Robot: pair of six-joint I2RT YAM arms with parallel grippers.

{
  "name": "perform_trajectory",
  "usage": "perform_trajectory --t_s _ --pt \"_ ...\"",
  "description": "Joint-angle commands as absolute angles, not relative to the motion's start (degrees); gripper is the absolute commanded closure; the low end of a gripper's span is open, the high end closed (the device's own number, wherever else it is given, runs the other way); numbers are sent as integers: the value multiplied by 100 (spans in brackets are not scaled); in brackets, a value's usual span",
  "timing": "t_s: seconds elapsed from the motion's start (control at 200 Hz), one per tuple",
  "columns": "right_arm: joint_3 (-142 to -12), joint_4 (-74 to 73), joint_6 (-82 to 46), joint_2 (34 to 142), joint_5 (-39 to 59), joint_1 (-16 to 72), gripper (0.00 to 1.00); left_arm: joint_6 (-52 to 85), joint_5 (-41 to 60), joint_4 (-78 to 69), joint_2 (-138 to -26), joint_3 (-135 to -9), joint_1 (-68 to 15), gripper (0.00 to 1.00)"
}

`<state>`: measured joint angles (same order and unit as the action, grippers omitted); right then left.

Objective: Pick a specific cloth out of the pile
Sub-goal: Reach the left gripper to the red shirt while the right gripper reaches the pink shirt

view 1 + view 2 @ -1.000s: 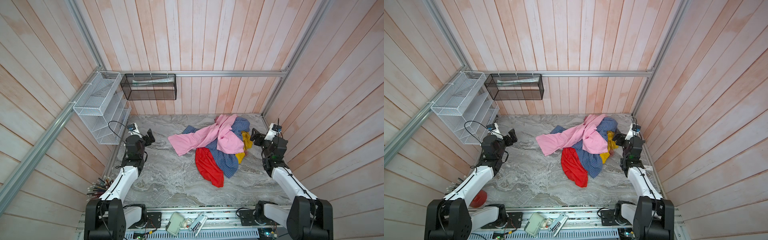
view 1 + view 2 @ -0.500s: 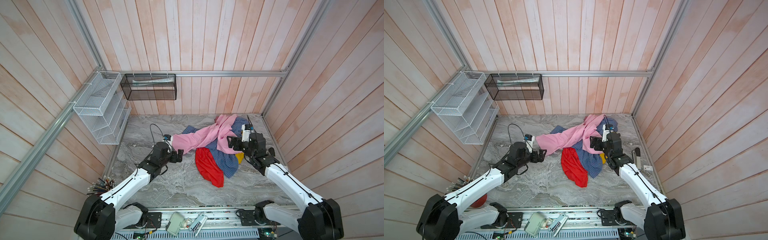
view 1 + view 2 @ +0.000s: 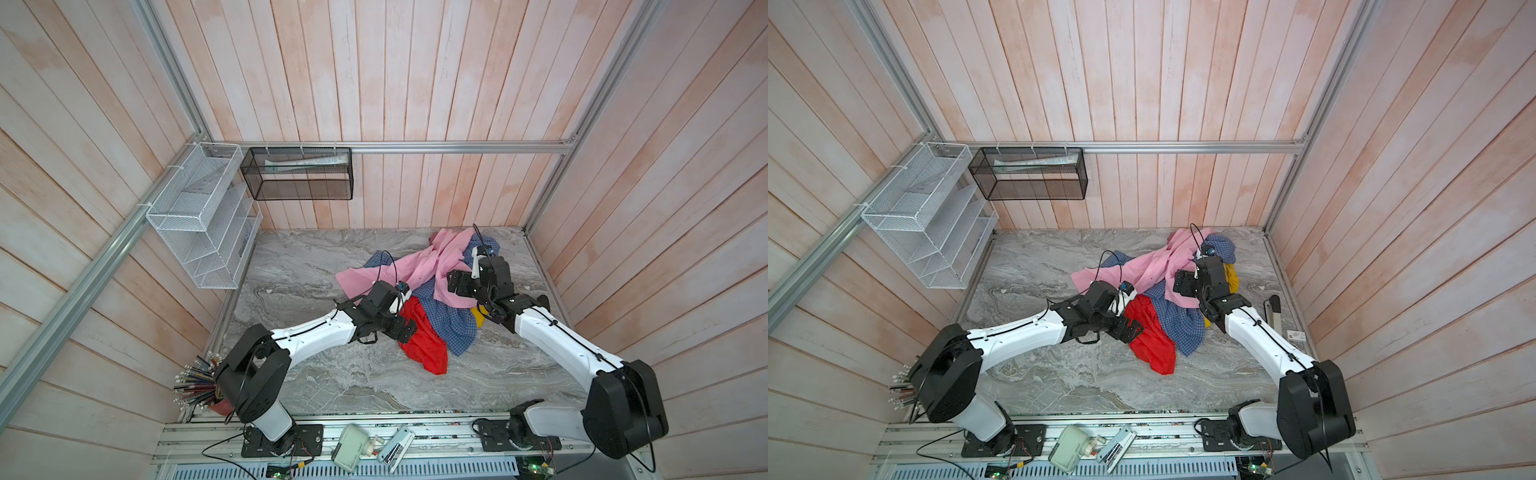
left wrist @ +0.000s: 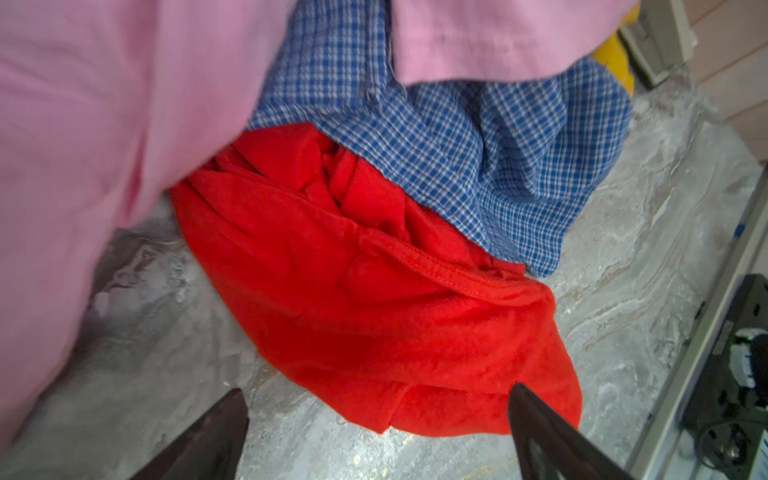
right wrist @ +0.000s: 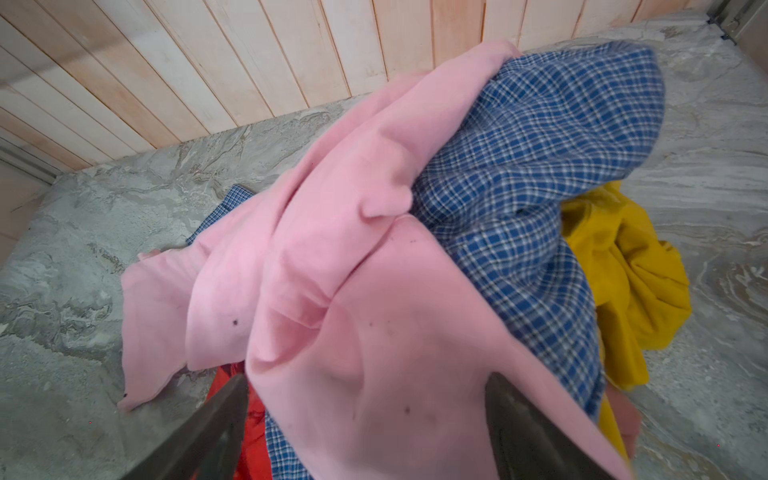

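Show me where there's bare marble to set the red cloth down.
Widest bare marble: between the white wire rack and the pink garment. Also free: the front strip between the red cloth and the rail. Crowded: the far right, where the pile and right tool sit.

No legible text, label, brand or number anywhere in these views.

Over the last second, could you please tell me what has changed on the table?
Both arms swung in from the sides: the left arm reached the red cloth, the right arm the pink garment. Both pairs of jaws are open; nothing is held. The pile lies as before.
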<state>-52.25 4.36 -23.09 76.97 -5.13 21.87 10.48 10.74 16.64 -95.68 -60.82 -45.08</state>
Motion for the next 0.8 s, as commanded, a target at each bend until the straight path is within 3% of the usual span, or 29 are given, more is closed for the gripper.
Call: perform_trajectory --t_s 0.0,0.31,0.39,0.57,0.635,0.795 --pt "-5575 605 -2242 7971 -786 2412 11 880 1264 2100 -9979 -6488 -4583 3" --pt "-5735 404 -2201 8323 -783 2553 11 954 585 2518 -11136 -7317 -4763 14" --pt "-5646 408 -2378 8431 -804 2560 10 977 396 2659 -11393 -7512 -4764 30" --pt "-5362 223 -2783 8698 -898 2540 3 863 455 2525 -11346 -7583 -4737 85" --pt "-5413 319 -2964 8902 -1072 2532 2 819 463 2433 -11212 -7618 -4701 100" --pt "-5342 150 -3294 9259 -559 2209 2 800 161 2392 -10828 -7792 -4603 100"
